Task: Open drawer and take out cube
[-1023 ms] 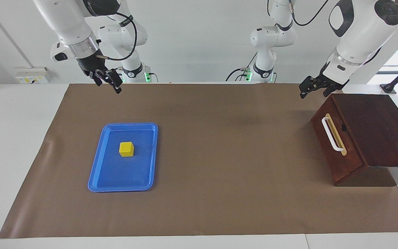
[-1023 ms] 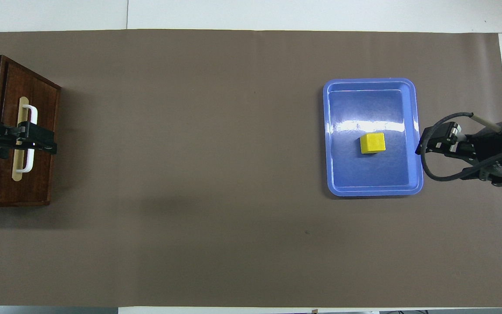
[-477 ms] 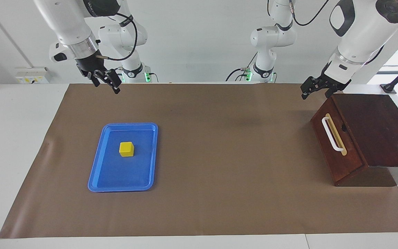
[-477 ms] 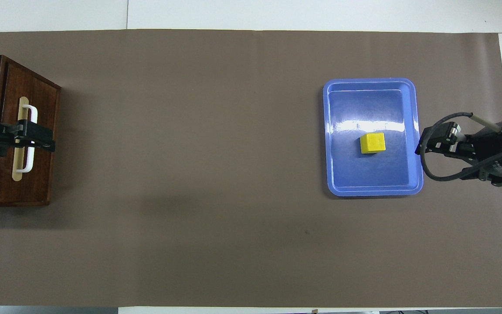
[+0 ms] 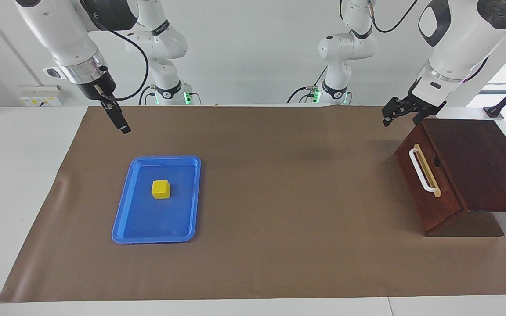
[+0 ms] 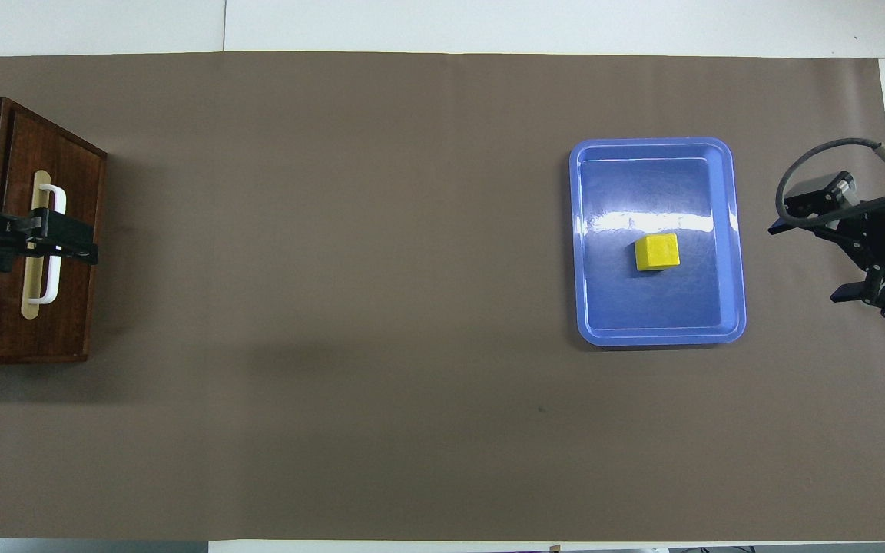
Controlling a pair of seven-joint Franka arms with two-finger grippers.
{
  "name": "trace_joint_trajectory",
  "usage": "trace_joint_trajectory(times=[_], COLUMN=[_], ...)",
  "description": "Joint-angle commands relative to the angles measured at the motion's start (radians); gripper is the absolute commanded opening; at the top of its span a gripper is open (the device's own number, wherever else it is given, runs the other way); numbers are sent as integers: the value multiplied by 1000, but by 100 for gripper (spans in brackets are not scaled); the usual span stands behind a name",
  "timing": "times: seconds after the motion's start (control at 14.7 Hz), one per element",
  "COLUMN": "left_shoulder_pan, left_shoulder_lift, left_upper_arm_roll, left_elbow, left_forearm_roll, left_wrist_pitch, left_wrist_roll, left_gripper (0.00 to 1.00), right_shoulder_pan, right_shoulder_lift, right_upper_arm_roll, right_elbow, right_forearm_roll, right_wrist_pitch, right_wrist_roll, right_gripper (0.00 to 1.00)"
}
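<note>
The right gripper has swung away from the tray; cube out, drawer shut; both grippers' fingers wide, empty; left gripper hovers above the drawer.

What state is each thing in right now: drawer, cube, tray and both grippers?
drawer: shut, front flush with its dark wooden box.
cube: resting in the blue tray, nothing touching it.
blue tray: flat on the brown mat.
left gripper: open, empty, raised over the drawer's handle.
right gripper: open, empty, raised beside the tray.
</note>
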Motion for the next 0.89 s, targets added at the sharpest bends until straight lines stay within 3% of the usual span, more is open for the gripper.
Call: trace_joint_trajectory(times=[0.0,0.41,0.82], left_shoulder_pan=[2,3,3], left_shoulder_lift=[1,-1,-1], left_upper_arm_roll=[-1,-1,-1], left_elbow=[7,6,4], left_forearm_roll=[14,14,14], left_wrist_pitch=[8,13,13], left_wrist_roll=[11,8,2], left_gripper=[100,100,100], right_shoulder_pan=[-11,1,5], right_shoulder_lift=[4,7,32], right_upper_arm_roll=[3,13,34], right_elbow=[9,13,30], right_forearm_roll=[40,-62,-93], right_wrist_pitch=[5,-3,32], right_wrist_roll=[35,-482,-873], right_gripper=[100,100,100])
